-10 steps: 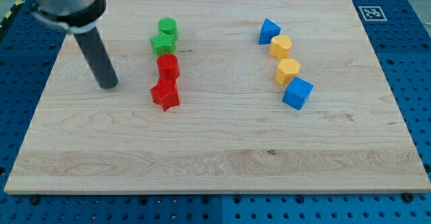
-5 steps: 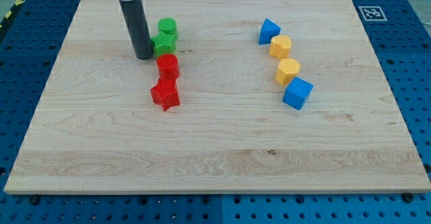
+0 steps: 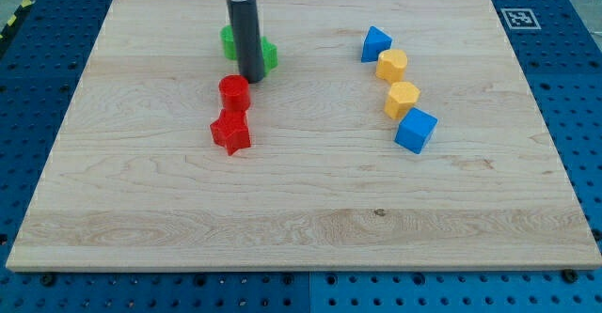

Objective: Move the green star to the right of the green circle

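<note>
My tip rests on the board just above the red circle, and the rod rises up out of the view's top. The green star pokes out to the right of the rod, touching it. The green circle shows to the rod's left, partly hidden behind it. The star lies to the lower right of the circle.
A red star lies just below the red circle. At the view's right, a blue triangle, two yellow blocks and a blue cube form a column. The wooden board sits on a blue pegboard.
My tip swept from the left of the green blocks rightwards and pushed the green star from below the green circle to its lower right. The other blocks stayed put.
</note>
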Controlling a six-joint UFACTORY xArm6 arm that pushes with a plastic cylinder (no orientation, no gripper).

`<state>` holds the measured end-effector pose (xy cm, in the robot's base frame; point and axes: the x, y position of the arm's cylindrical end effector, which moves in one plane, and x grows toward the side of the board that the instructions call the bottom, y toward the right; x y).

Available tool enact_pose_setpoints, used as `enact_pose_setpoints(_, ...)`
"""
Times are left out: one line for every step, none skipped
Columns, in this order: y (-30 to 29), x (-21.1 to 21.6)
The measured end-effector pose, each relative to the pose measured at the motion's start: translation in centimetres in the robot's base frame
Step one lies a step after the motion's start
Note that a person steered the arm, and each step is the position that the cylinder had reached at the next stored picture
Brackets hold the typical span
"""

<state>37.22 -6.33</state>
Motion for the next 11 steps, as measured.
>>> enact_pose_setpoints(2.5,0.0)
enact_pose_setpoints(4.2,-1.1)
enact_pose_setpoints(4.3,-1.6)
enact_pose_setpoints(4.3,0.2)
enact_pose_setpoints(1.6,1.0)
enact_pose_setpoints(-0.2,0.6)
enact_pose_setpoints(-0.2,0.4)
enact_pose_setpoints(0.6,-1.1)
enact_pose_setpoints(2.6,-1.7)
enact_pose_setpoints(4.7,-1.7)
enact_pose_setpoints(5.7,-1.7)
